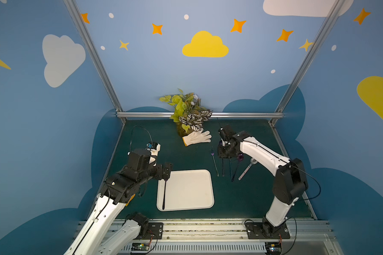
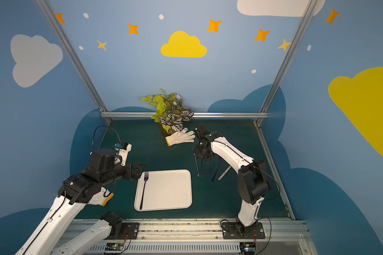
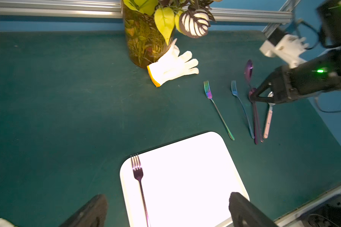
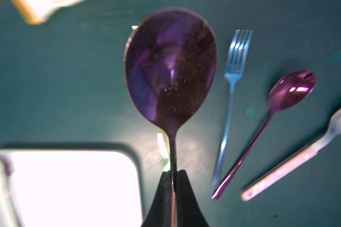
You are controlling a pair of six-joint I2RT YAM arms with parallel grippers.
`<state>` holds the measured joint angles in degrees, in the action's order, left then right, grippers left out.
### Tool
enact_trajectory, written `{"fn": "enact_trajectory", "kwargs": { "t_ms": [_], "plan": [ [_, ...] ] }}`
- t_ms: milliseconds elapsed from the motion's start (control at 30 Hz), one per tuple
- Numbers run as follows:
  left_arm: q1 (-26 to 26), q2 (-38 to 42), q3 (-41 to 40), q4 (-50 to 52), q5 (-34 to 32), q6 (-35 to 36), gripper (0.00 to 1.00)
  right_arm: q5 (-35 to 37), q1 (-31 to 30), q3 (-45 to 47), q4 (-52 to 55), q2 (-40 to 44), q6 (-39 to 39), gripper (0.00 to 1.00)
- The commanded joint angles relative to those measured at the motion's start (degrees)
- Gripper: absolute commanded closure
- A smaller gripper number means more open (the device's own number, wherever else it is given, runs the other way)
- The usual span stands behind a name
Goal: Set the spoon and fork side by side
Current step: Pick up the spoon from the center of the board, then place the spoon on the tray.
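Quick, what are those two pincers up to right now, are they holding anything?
Left pincer: open, holding nothing.
Right pincer: closed on the handle of the dark purple spoon.

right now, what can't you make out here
Fork tines: hidden by the left end effector in a top view.
Held purple spoon bowl: under the right end effector in both top views.
Silver spoon bowl: cut off by the right wrist view's edge.
Tray surface: washed out by glare in the right wrist view.
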<state>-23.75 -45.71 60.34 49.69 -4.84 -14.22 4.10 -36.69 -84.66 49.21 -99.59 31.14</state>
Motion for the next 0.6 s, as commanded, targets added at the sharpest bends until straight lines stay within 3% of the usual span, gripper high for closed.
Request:
{"fn": "enact_trajectory", "kwargs": {
  "t_ms": [0,133,267,567],
  "plan": [
    [-0.09,2.07,2.57,1.77,-6.52,1.96,0.00,-0.53,-8.46,2.79,-1.70,2.98,8.85,1.00],
    [-0.12,3.46,4.01,2.66,-10.56,2.83,0.00,-2.51,-18.34,2.65,-6.39,1.26,18.60,1.00],
    [-0.08,4.75,4.59,3.32,-12.38,3.44,0.00,-3.81,-25.42,-1.84,-10.87,-5.95,25.59,1.00],
    [-0.15,8.78,4.79,3.39,-12.88,1.91,0.00,-8.89,-31.18,-12.91,-16.60,-22.34,32.19,1.00]
  ]
}}
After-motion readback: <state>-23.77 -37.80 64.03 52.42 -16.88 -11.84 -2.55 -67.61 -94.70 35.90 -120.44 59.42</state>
